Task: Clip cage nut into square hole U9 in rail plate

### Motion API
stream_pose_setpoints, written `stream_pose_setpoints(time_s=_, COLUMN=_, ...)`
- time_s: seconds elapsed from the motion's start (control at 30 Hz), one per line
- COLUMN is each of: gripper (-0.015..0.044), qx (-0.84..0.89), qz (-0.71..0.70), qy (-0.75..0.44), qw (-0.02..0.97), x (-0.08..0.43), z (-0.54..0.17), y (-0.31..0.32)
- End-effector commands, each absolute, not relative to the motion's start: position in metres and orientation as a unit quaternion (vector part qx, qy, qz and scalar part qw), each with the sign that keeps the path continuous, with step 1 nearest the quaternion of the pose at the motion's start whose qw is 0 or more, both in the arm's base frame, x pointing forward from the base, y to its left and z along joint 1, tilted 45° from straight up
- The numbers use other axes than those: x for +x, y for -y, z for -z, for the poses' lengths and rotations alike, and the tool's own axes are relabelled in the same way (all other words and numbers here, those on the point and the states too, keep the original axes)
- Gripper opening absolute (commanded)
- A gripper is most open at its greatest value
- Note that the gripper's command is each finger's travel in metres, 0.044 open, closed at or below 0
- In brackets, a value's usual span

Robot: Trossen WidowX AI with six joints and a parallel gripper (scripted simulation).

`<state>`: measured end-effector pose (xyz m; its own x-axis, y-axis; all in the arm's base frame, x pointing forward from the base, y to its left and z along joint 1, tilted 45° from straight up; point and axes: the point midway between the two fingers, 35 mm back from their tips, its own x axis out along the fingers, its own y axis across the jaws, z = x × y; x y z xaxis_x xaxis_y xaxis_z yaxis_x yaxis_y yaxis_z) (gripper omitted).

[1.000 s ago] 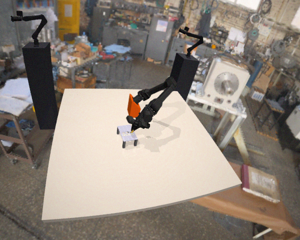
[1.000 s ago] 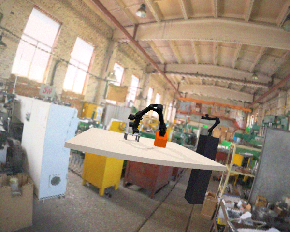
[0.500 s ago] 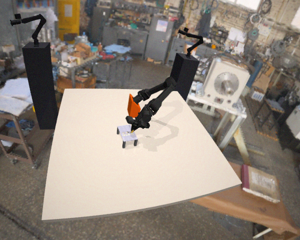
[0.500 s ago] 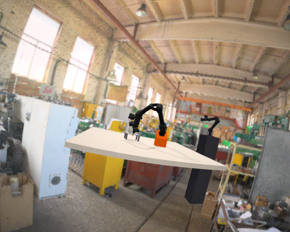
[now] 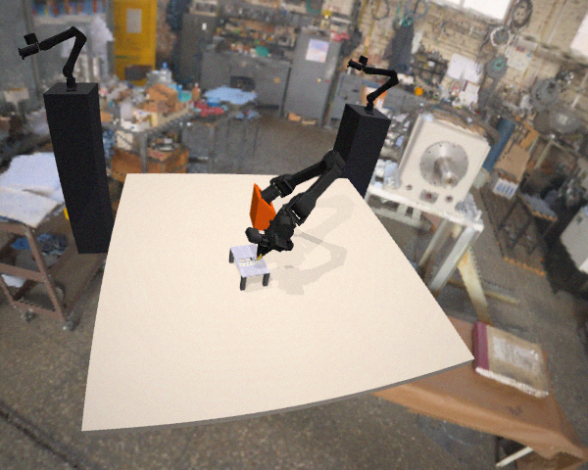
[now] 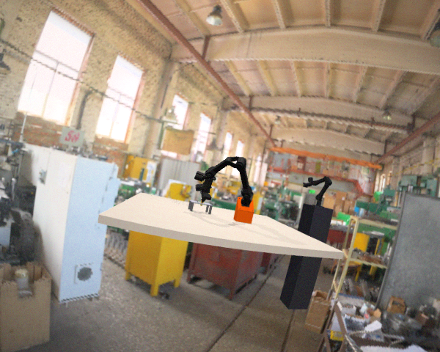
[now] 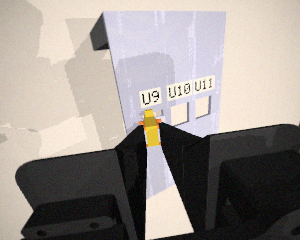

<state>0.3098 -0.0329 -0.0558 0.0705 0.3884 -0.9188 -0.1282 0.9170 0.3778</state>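
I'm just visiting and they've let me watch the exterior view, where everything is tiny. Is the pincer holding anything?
Observer: Yes. In the wrist view, the pincer is closed on a small yellow piece.

Visitor: What is that piece held over?

Observer: A pale plate with square holes; the piece overlaps the one labelled U9. I can't tell whether it's hooked in.

Visitor: Are the other holes filled?

Observer: No, the wrist view shows the U10 hole and the U11 hole both unfilled.
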Motion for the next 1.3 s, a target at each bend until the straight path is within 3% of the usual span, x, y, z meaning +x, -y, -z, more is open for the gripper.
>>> stream_pose_setpoints(time_s=0.0, gripper=0.0028, qx=0.103, qz=-0.187, qy=-0.657, qw=0.723, x=0.3098, z=0.0568, y=0.0329)
stream_pose_setpoints(time_s=1.27, gripper=0.0028, qx=0.135, qz=-0.222, qy=-0.651, qw=0.713, x=0.3104, z=0.0588, y=0.0365)
